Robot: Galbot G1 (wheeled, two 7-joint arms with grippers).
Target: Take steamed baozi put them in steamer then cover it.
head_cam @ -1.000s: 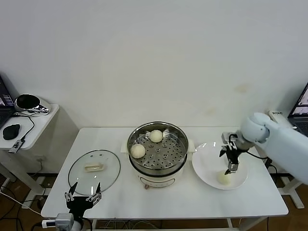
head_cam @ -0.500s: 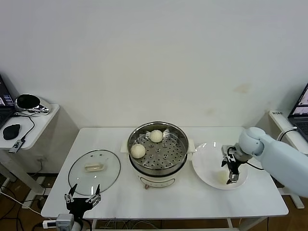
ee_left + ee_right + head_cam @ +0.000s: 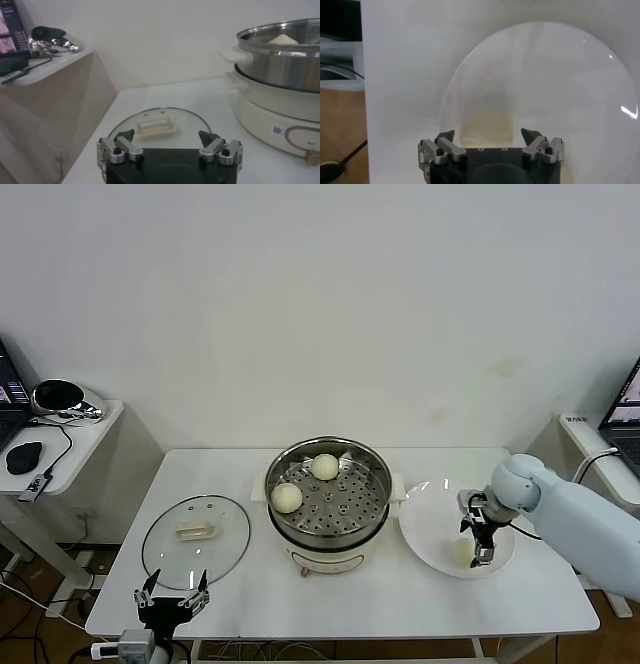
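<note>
Nearby, cover lies left of steamer; plate right.

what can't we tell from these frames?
- Bun on the plate: head view, partly behind the right end effector; right wrist view, a pale blur.
- Buns left to move: unclear.
- Steamer inside: left wrist view, hidden by its wall.
- Left end effector: parked, partly cut off by the head view's edge.

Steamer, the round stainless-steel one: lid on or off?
Off. The shiny steel steamer stands uncovered; the clear glass cover lies flat on the white table beside it.
</note>
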